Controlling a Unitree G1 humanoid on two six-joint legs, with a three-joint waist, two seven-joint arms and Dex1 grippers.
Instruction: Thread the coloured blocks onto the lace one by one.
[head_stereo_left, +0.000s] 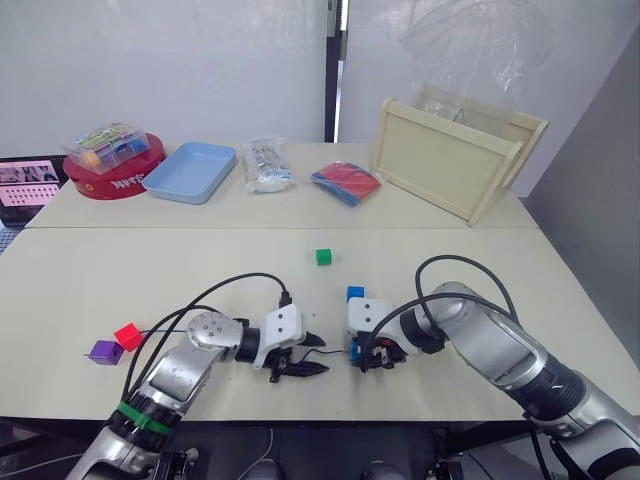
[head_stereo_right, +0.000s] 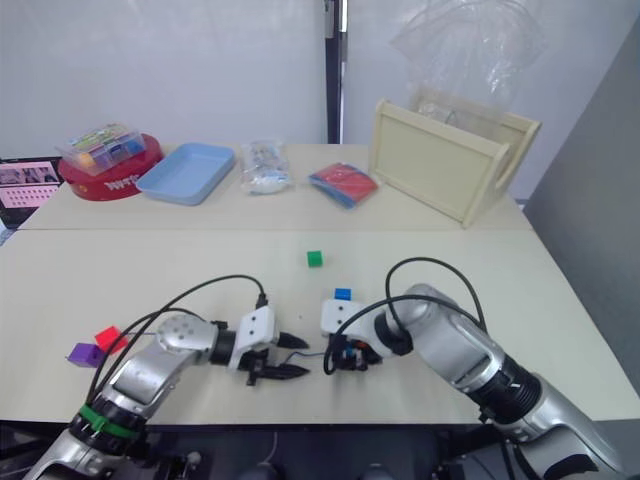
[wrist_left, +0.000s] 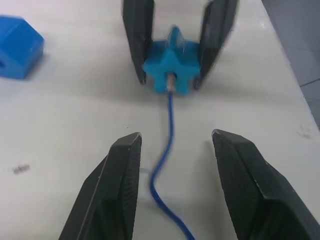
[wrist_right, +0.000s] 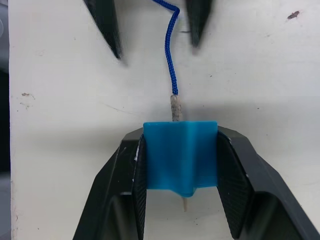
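Right gripper (wrist_right: 180, 150) pinching light-blue block (wrist_right: 180, 155), lace (wrist_right: 171, 75) threaded

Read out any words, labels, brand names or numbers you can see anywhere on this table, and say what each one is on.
White lettering on the side of the red round tin: too blurred to read.
Print on the clear packet beside the blue tray: too small to read.
Dark panel with pink pictures at the table's left edge: nothing legible.
Nothing else carries readable text.
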